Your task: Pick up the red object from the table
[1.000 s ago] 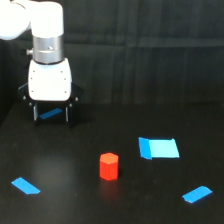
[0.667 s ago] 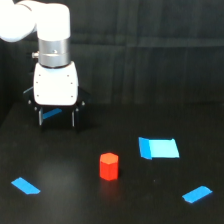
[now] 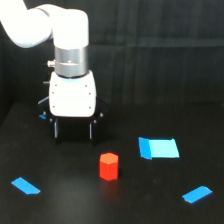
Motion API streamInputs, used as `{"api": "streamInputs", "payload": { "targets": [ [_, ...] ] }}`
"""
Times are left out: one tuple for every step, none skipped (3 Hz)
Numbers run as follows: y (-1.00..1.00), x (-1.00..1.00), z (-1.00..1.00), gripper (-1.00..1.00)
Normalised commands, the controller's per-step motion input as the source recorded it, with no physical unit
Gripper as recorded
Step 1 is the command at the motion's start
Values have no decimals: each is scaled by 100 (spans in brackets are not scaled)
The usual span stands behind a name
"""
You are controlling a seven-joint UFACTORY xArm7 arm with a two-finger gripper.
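The red object is a small red-orange hexagonal block standing upright on the black table, near the middle of the exterior view. My gripper hangs from the white arm, up and to the exterior view's left of the block, apart from it. Its two dark fingers point down with an empty gap between them, so it is open and holds nothing.
A larger blue rectangular patch lies to the exterior view's right of the block. Blue tape strips lie at the lower left and lower right. A dark backdrop closes off the table's far side.
The arm has moved toward the exterior view's right and closer to the red block, covering the blue tape seen earlier under the fingers. The block has not moved.
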Motion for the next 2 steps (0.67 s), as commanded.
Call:
{"api": "streamInputs", "payload": {
  "targets": [
    [-97,68,-30,100],
    [-77,36,-33,100]
  ]
}}
